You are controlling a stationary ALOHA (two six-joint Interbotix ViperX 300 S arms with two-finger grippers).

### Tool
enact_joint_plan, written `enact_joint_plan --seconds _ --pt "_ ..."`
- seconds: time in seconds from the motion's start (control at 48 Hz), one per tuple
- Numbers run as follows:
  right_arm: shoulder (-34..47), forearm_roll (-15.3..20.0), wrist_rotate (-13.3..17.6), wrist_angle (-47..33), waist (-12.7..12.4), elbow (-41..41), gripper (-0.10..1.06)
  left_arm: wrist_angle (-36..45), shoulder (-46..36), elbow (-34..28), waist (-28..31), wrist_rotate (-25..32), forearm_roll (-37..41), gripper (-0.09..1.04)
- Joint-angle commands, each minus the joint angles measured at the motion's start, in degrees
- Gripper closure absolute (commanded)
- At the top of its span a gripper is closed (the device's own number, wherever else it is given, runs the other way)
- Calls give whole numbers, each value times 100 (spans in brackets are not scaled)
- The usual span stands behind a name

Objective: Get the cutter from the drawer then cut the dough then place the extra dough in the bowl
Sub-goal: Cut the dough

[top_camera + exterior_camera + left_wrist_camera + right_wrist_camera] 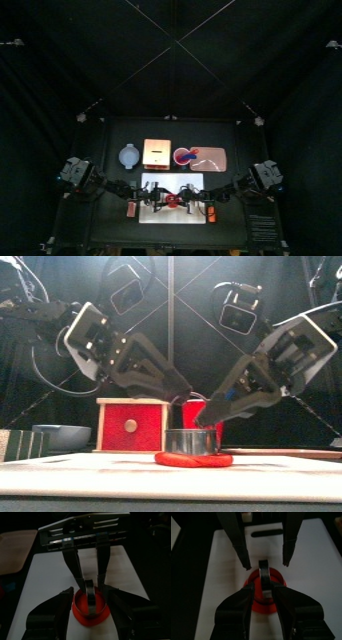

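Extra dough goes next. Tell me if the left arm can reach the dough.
Probably yes: the left gripper, open, hangs by the dough, whose rim shows around the cutter. The right gripper, open over the cutter, crowds it.

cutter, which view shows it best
Front view: the cutter stands near and large on the dough. Left wrist view shows its ring from above; in the right wrist view most of it shows between the right claw's fingers; top view: tiny.

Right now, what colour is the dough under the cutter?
Red. The dough under the cutter shows best in the front view.
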Motion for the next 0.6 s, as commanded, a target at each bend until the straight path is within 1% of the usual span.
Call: enact_joint_plan --seconds 0.021,0.188,0.333,0.479,0.542,0.604 --pt "-378 -79 -9 18 -62 -114 26 -26 -360 -62 -62 9 132 9" --pt "-466 -229 0 237 -246 -141 26 -26 -536 53 -62 9 149 9" --pt "-466 -360 26 729 -404 -281 26 -70 -598 149 -62 18 149 10" --pt "-483 -492 18 1494 -615 -519 26 -220 -615 237 -62 18 149 10" --pt "-519 -615 35 1951 -712 -677 26 -281 -615 281 -62 18 149 10" --pt "-580 -686 44 2487 -738 -870 26 -343 -615 343 -70 18 141 10"
